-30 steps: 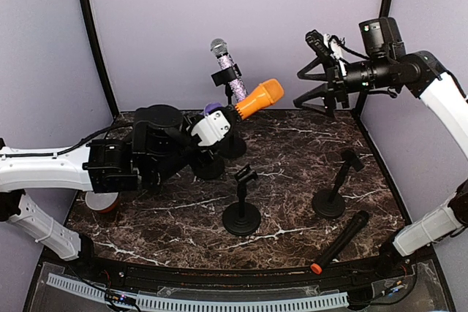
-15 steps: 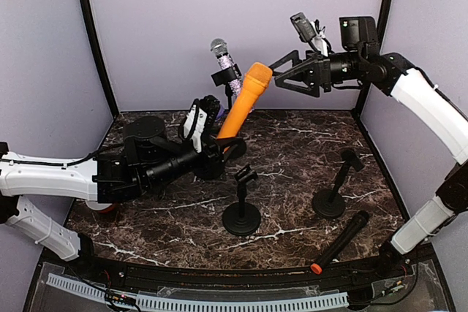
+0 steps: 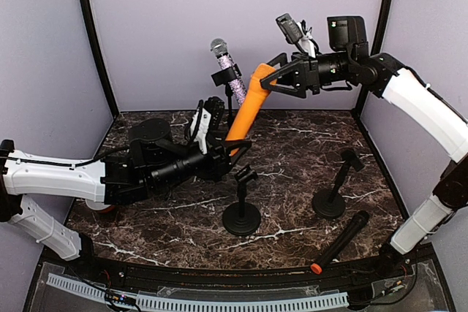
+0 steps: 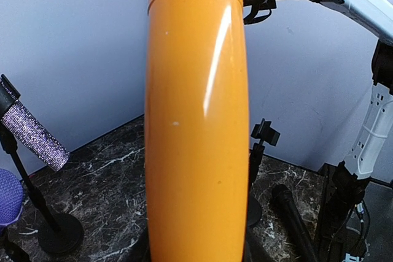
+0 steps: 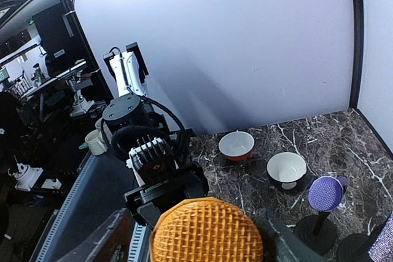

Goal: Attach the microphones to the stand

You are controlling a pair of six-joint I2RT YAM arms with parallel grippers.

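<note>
Your left jaws are closed on the lower end of the orange microphone (image 3: 247, 107). It leans up and to the right from them, clear of the table (image 3: 292, 144). The glittery lilac microphone (image 3: 234, 82) sits tilted just behind the orange one. A stand (image 3: 242, 206) is on the table just in front of your left jaws. Your right jaws are partly spread and straddle the orange mesh head, one finger on each side. Whether they press on it cannot be told. The black microphone (image 3: 342, 239) lies on the table well below them.
</note>
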